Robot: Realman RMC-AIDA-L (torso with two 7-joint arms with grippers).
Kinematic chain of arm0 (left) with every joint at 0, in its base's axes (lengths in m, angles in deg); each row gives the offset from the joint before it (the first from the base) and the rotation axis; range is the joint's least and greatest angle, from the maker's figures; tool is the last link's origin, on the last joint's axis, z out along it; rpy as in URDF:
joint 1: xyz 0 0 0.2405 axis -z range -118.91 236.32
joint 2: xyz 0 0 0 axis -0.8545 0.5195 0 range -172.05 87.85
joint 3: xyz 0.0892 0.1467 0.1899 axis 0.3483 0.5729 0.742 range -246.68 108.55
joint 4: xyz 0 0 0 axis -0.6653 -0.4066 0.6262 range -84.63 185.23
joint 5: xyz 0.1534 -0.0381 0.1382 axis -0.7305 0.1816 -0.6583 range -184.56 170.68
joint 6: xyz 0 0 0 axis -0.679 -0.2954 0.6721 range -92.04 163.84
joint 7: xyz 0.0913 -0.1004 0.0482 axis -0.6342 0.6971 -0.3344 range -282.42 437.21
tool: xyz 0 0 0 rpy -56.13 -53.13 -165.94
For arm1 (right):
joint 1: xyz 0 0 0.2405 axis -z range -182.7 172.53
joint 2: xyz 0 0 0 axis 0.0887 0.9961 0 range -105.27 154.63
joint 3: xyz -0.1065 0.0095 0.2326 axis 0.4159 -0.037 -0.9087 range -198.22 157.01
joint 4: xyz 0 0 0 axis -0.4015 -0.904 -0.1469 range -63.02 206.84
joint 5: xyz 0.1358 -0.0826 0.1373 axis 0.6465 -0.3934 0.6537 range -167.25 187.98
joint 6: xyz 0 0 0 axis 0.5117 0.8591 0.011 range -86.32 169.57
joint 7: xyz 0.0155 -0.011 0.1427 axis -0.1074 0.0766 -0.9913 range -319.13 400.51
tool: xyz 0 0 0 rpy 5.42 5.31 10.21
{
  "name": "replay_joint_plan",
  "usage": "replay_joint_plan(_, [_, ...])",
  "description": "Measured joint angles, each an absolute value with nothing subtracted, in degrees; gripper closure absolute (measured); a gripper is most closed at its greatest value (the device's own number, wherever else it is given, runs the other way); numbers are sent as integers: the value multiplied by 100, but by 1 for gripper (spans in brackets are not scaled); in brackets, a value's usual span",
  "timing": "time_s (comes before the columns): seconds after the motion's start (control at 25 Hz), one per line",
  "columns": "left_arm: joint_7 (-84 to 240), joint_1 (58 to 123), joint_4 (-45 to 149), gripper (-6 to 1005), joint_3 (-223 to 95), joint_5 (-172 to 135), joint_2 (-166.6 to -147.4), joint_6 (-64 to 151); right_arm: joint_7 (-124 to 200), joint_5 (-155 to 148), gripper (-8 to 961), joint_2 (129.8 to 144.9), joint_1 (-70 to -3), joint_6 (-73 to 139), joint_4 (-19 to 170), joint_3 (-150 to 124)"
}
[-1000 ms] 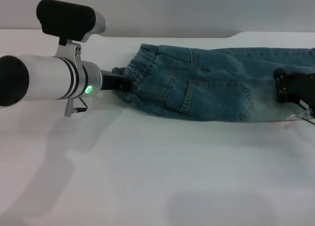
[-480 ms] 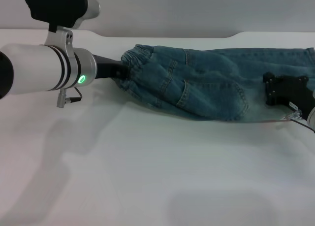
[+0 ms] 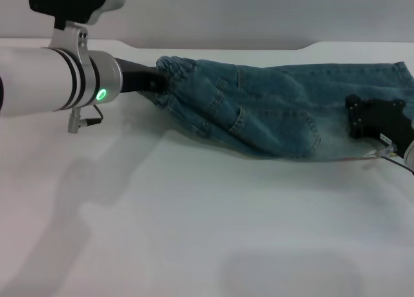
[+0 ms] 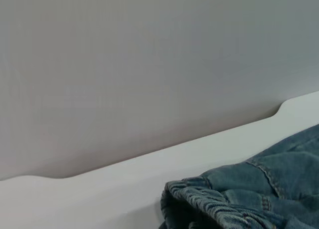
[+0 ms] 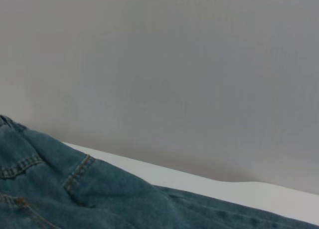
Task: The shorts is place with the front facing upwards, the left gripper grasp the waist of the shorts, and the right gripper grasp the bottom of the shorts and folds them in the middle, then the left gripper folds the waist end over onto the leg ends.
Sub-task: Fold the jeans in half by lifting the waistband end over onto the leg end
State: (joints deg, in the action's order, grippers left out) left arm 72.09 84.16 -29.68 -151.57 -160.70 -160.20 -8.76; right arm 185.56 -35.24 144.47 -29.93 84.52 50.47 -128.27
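One pair of shorts [image 3: 272,116] is lying across the far half of a white table [image 3: 194,226], and two arms are working at it, one at each end. The garment is folded lengthwise, so a single long denim band is stretching from the robot's left to its right, with one patch pocket [image 3: 275,129] showing on top.

The left gripper [image 3: 154,83] is meeting the waist of the shorts [image 3: 173,69] at the far left of the garment. The gathered band is bunching tightly around the black claw and rising off the table there, so the jaws look clamped on the waist (the fingertips themselves are buried in the folds). In the left wrist view the ruffled waistband [image 4: 209,201] is filling the lower corner, with the table edge behind it.

The right gripper [image 3: 378,119] is sitting over the leg end of the shorts near the right edge of the head view. Only its black body is showing, and whether its jaws are open or closed on the cloth cannot be told.

The table is plain white and smooth, carrying soft shadows of the left arm. Behind it one flat grey wall [image 5: 174,74] is closing off the room, and the table's back edge is showing a shallow step [image 3: 310,46] along the wall.
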Motion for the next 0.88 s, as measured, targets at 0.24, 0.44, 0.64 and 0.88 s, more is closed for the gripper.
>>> replay_joint_plan(0.24, [7278, 8412, -3252, 951, -15187, -16156, -16016, -1031, 18585, -3524, 953, 14447, -3033, 8430, 5060, -12827])
replay_joint_plan(0.44, [7278, 8409, -3489, 951, -15192, -16157, -16013, -1117, 18585, -3524, 954, 14446, -3125, 8406, 5143, -12835])
replay_joint_plan(0.64, [7278, 8387, -3789, 951, -15255, -16173, -16013, -1229, 18552, -3522, 953, 14447, -3460, 8356, 5580, -12822])
replay_joint_plan(0.88, [7277, 8357, -4162, 951, -15282, -16306, -16023, -1374, 18528, -3510, 954, 14447, -3775, 8287, 5893, -12690])
